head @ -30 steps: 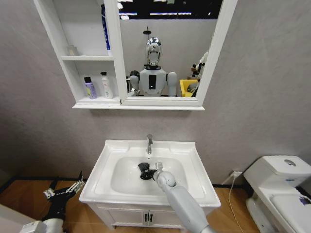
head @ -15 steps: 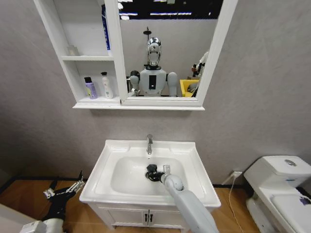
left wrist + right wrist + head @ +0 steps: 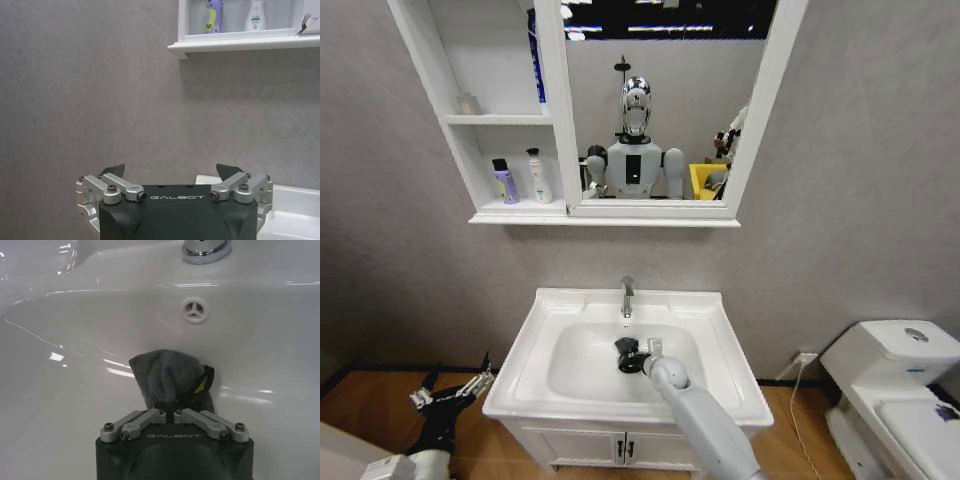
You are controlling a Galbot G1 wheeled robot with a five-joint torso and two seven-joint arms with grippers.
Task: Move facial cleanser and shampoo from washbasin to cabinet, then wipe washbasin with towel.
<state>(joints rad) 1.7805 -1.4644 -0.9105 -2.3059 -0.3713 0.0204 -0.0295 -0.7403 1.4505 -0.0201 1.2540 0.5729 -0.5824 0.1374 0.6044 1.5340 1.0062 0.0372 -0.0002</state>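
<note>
the towel (image 3: 170, 377), a dark bunched cloth with a small yellow tag at its edge, sits low in the middle of the right wrist frame, pinched between the fingers of the right gripper (image 3: 170, 407), which are pressed together on it. in the head view the towel (image 3: 626, 353) shows just below the centre of the frame, down inside the oval bowl of the washbasin (image 3: 550, 325), with the right gripper (image 3: 638, 360) on it and the grey arm running down toward the bottom edge. the cloth lies against the bowl's white inner wall, below the round overflow hole (image 3: 194, 309); the chrome faucet (image 3: 627, 296) stands at the back rim, above the towel in the frame.

in the upper left of the head frame the cabinet (image 3: 470, 165) holds a purple bottle (image 3: 505, 183) and a white bottle (image 3: 539, 178) side by side on its lower shelf, next to the tall mirror (image 3: 660, 100).

the left gripper (image 3: 455, 385) hangs at the lower left of the head frame, beside the vanity and well apart from the basin; in the left wrist view the left gripper (image 3: 172, 172) has its fingers spread with nothing between them.
</note>
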